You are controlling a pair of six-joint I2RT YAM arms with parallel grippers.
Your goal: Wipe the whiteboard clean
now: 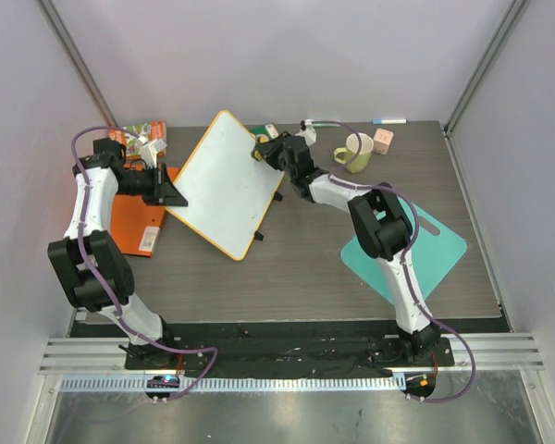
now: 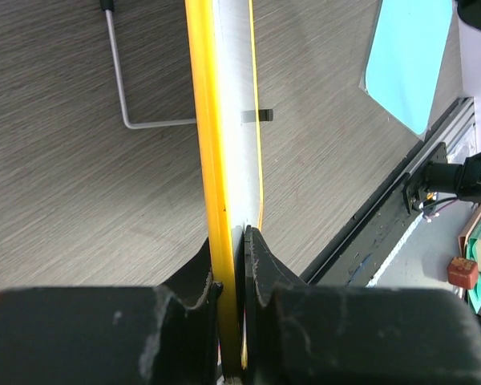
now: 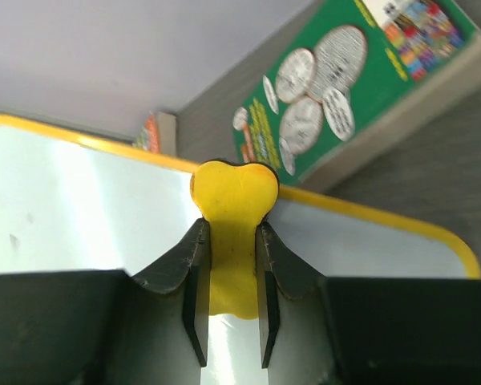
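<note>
Orange-framed whiteboard [image 1: 224, 180]: props it tilted on the table [image 1: 305, 268] with left gripper [image 1: 174, 194] closed tight on its edge for steadiness; pinches yellow eraser [image 3: 232, 192] between narrowly parted jaws of right gripper [image 1: 259, 148], pressing far rim to wipe.

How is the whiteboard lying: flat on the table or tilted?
Tilted: the left wrist view shows the whiteboard edge-on, table on both sides, left gripper clamping its edge.

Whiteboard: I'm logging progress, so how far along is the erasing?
Done: the whiteboard shows no writing from above; only faint specks show in the right wrist view. In hand: the left gripper clamps its edge, and the right gripper holds a yellow heart-shaped pad at the board's rim. Left: probably wiping those specks, then letting go.
</note>
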